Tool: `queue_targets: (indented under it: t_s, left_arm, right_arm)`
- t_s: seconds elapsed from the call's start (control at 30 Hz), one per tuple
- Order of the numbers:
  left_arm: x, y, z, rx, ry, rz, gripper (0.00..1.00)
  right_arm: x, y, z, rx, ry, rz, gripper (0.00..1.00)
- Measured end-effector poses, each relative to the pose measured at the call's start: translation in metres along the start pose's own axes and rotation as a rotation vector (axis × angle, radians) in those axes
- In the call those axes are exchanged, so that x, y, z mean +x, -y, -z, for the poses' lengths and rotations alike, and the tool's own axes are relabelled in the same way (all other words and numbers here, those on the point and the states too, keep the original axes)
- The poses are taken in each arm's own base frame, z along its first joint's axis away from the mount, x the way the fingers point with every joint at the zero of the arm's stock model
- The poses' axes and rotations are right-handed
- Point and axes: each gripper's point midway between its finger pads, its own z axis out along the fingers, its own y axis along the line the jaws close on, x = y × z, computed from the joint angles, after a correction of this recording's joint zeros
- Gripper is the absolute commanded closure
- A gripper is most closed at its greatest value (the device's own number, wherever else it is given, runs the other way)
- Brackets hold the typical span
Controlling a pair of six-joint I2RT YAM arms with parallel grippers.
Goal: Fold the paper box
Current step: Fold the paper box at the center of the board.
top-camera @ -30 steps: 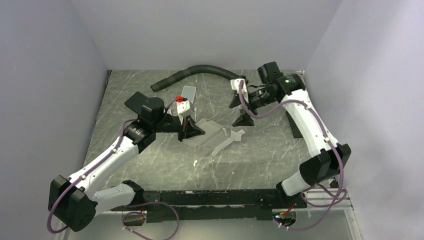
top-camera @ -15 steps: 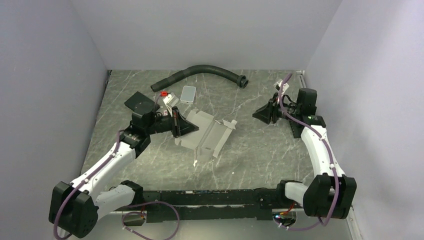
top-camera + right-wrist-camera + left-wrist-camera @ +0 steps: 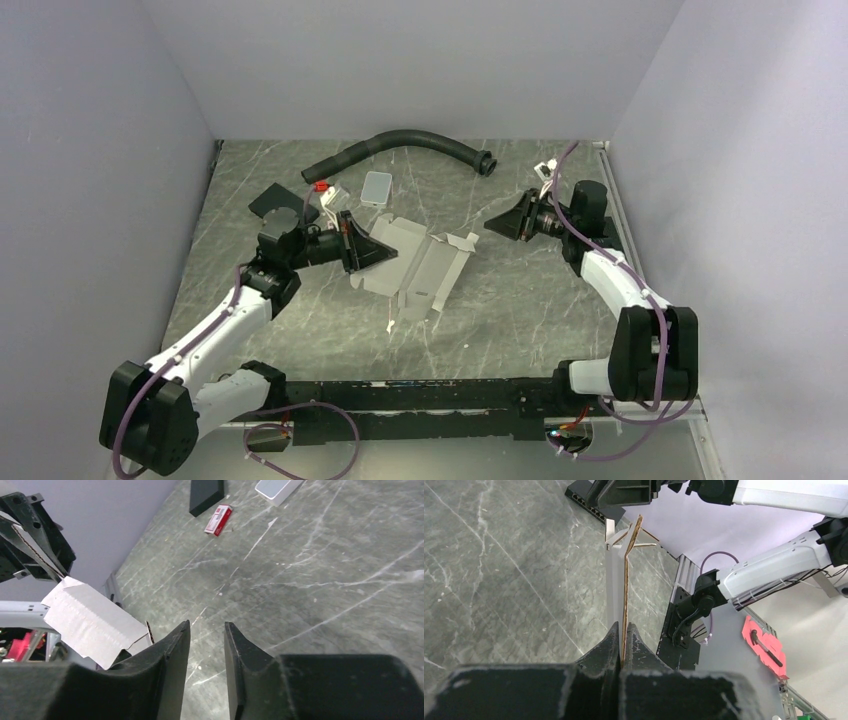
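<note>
On the walled marble-grey table (image 3: pixel 520 320), left jaws pinch the paper box (image 3: pixel 425 272), right jaws slightly parted.

Matt white cardboard paper box (image 3: pixel 425 272), veined stone-look table (image 3: pixel 520 300), dull black ribbed hose (image 3: pixel 400 137).

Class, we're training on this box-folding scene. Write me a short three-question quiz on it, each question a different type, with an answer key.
1. True or false: the left pincer is shut on an edge of the paper box.
2. Which lies nearest the back wall? A) black hose B) paper box C) left pincer
3. Fill in: the right pincer, its jaws apart, holds ____.
Key: 1 true; 2 A; 3 nothing.
</note>
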Motion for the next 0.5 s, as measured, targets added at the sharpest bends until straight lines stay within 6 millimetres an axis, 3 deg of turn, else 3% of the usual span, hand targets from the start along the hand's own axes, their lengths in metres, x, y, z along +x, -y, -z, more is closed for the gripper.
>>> queue_targets:
  t_s: [0.13, 0.4, 0.5]
  left_arm:
    - [-0.003, 0.001, -0.001, 0.008, 0.011, 0.023, 1.0]
    - [-0.021, -0.009, 0.0, -0.001, 0.073, 0.115, 1.0]
    - [-0.022, -0.012, 0.001, -0.002, 0.089, 0.148, 1.0]
  right_arm:
    - [0.0, -0.006, -0.003, -0.032, -0.005, -0.005, 0.5]
    - [-0.003, -0.017, -0.001, -0.085, -0.002, 0.023, 0.44]
    - [-0.005, -0.02, -0.001, -0.099, 0.001, 0.022, 0.38]
